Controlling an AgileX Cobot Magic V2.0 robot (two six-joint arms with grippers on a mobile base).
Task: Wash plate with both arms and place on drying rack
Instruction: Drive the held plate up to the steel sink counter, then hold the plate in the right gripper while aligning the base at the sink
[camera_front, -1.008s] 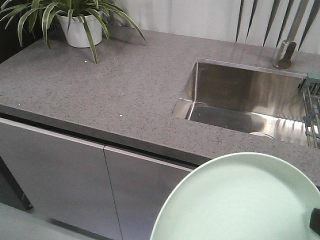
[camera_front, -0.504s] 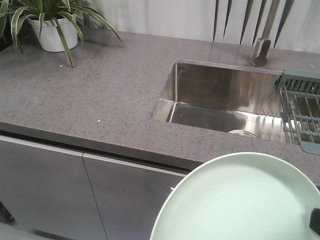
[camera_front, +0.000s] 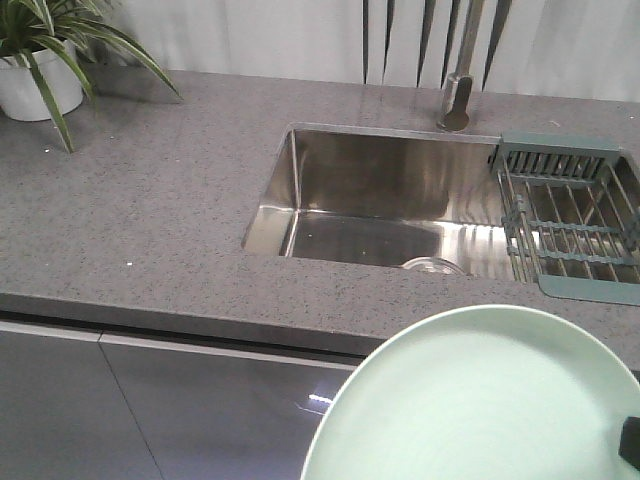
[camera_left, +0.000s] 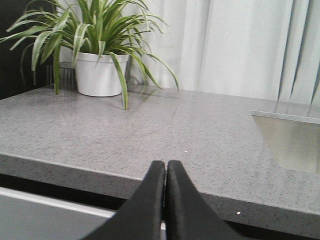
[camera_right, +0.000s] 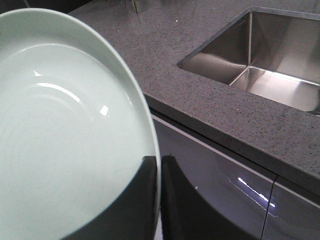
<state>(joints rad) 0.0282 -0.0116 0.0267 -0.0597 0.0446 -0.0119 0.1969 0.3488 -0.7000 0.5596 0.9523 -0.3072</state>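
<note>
Nearest to me, my right pincer (camera_right: 159, 167) is pinched onto the rim of the plate (camera_right: 65, 140), one finger on each face, closed as far as the rim lets it. The plate hangs in the air before the cabinet doors (camera_front: 150, 410), short of the counter (camera_front: 150, 230) and not yet over it. My left pincer (camera_left: 165, 170) has its fingers pressed together with nothing between them, low in front of the counter's near edge and further left. I judge this to be the carry toward the wash, with no washing begun. The next move calls for raising the plate above the counter lip and taking it forward over the sink (camera_front: 370, 200), then opening my left pincer to share the work. That lip is what stands in the way. Beyond it, the drain (camera_front: 432, 265) sits on the sink floor, the drying rack (camera_front: 570, 225) spans the sink's right end, and the tap (camera_front: 458, 100) rises behind, a thing to keep the rim off. The potted plant (camera_left: 100, 75) stands far left, well apart.
</note>
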